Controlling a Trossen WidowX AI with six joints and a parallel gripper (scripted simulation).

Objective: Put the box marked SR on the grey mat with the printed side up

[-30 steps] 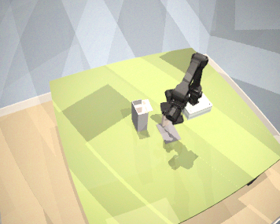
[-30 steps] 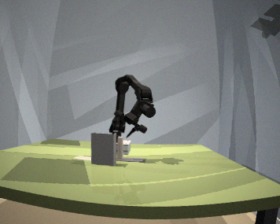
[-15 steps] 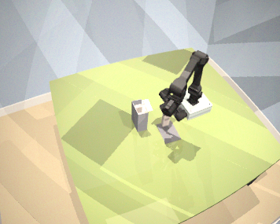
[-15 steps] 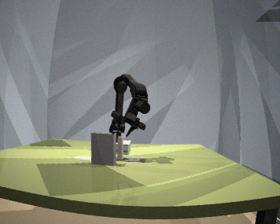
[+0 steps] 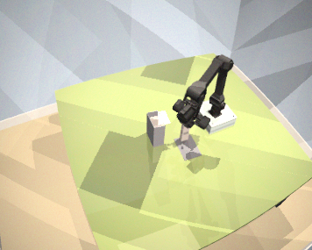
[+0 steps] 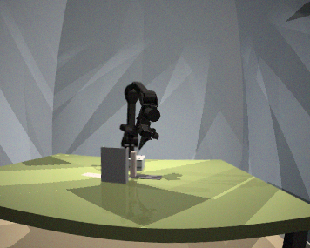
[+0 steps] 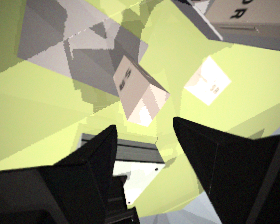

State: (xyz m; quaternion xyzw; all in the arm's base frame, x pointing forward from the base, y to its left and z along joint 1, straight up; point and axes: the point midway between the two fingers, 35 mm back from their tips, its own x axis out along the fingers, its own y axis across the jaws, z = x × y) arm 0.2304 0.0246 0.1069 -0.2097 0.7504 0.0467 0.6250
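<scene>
My tool (image 5: 192, 125) (image 6: 149, 142) (image 7: 144, 125), spread around nothing, could topple the upright SR box (image 5: 185, 133) (image 6: 133, 164) (image 7: 136, 92) at the wrist view's centre by brushing it.

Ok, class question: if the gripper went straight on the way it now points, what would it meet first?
Probably the upright pale box on the edge of the grey mat, though depth is unclear and the gripper might pass beside it.

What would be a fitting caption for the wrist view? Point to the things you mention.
Open hand (image 7: 144, 125) above a standing box (image 7: 134, 92) printed SR, on the edge of the grey mat (image 7: 47, 37).
</scene>
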